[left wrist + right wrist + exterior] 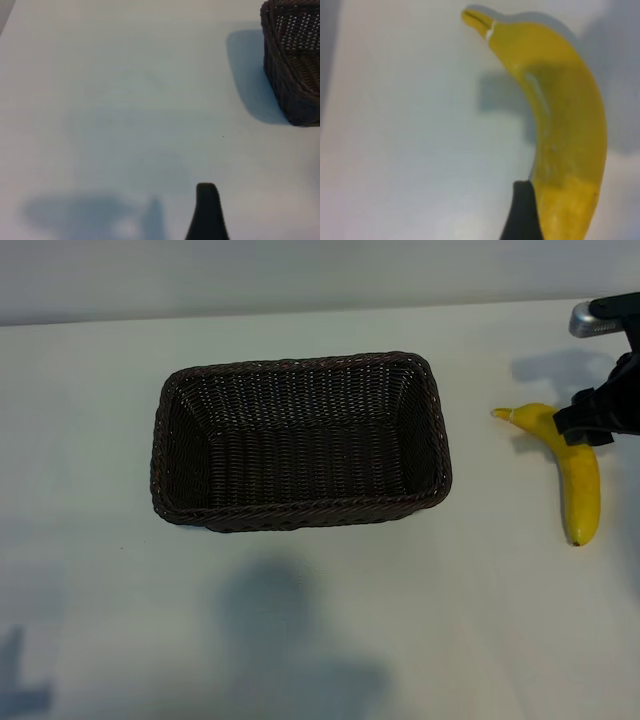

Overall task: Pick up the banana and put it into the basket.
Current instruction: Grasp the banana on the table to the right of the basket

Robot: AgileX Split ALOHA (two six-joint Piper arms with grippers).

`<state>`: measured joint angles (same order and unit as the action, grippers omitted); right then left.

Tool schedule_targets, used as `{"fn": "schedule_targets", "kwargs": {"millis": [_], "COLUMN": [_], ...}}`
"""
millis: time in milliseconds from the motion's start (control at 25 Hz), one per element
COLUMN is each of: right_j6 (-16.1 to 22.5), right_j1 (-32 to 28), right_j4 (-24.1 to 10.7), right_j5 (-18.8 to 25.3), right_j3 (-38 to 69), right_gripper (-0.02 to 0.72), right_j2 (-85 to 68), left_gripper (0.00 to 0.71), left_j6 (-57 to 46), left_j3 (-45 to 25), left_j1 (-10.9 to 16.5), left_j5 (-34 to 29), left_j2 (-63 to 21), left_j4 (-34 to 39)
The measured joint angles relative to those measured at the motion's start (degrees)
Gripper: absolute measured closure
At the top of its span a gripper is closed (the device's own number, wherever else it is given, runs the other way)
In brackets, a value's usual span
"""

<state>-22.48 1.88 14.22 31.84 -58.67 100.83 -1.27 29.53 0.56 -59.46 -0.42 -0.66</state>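
Observation:
The bright yellow banana (574, 465) lies on the white table to the right of the basket, its stem tip pointing toward the basket. It fills the right wrist view as the banana (560, 115). My right gripper (588, 424) hangs low over the banana's stem half at the right edge, still a little above it. The dark brown wicker basket (300, 512) stands empty at mid-table. My left gripper is out of the exterior view. It hovers open over bare table, where one black fingertip (206, 195) shows, and the basket's corner (292, 95) lies some way off.
The white table (330, 620) runs wide in front of the basket and on its left. A pale wall (300, 270) closes the far side. Arm shadows fall on the near table.

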Motion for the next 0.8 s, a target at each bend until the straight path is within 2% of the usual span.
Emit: {"fn": "schedule_targets", "kwargs": {"millis": [240,800], "right_j6": [1.48,1.78], "right_j1": [0.00,2.59], "right_j4": [-2.50,-2.28], "right_j5": [0.00,-0.58], "right_j3": [-0.06,-0.06], "right_gripper": [0.123,0.123], "right_j2": [2.19,2.64], "left_gripper": [0.138,0.138], "left_j6": [0.07,0.18], "left_j3": [0.00,0.00], "left_j1": [0.00,0.00], "left_j5": [0.00,0.00], "left_j2": [0.00,0.00], "left_j4": [0.00,0.00]}}
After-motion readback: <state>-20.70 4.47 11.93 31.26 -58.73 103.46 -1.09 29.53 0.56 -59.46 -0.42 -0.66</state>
